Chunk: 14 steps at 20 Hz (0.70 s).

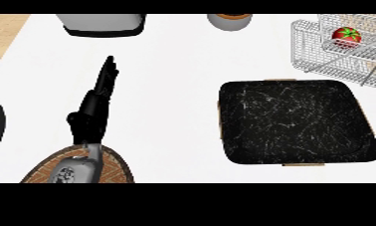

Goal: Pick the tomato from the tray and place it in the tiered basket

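Inside the tiered basket (323, 51), red green-stemmed tomato (346, 35); left hand (95, 103) straight-fingered, holding nothing.

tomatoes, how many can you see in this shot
1. The tomato sits in the wire tiered basket at the upper right. The black tray holds none.

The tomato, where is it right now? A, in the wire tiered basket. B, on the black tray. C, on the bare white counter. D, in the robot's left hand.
A: the tomato sits inside the wire tiered basket at the upper right, while the black tray holds nothing and the left hand is open with straight fingers.
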### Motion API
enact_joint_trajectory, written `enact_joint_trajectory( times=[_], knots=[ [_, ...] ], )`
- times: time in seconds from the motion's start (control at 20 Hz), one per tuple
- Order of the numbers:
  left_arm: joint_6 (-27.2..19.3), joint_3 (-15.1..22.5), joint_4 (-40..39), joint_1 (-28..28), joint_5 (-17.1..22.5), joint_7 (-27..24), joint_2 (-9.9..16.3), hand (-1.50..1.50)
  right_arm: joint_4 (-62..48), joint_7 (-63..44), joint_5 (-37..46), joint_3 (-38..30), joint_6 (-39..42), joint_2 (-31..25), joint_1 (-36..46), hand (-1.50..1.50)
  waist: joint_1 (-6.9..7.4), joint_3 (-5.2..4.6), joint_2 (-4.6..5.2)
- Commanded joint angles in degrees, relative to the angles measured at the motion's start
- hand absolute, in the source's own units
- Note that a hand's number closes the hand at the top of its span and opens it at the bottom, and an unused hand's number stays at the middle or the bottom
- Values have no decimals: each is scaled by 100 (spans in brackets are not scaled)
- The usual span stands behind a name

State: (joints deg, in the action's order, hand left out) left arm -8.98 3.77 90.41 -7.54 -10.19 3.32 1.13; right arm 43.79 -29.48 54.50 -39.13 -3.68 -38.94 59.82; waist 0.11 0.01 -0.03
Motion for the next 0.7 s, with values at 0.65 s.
enact_joint_trajectory(
  times=[0.65],
  knots=[
    [-70,-196,80,264,105,-85,32,0,2553,710,-2754,-2996,1991,-654,-3498,-150,-337,-1,-70]
  ],
)
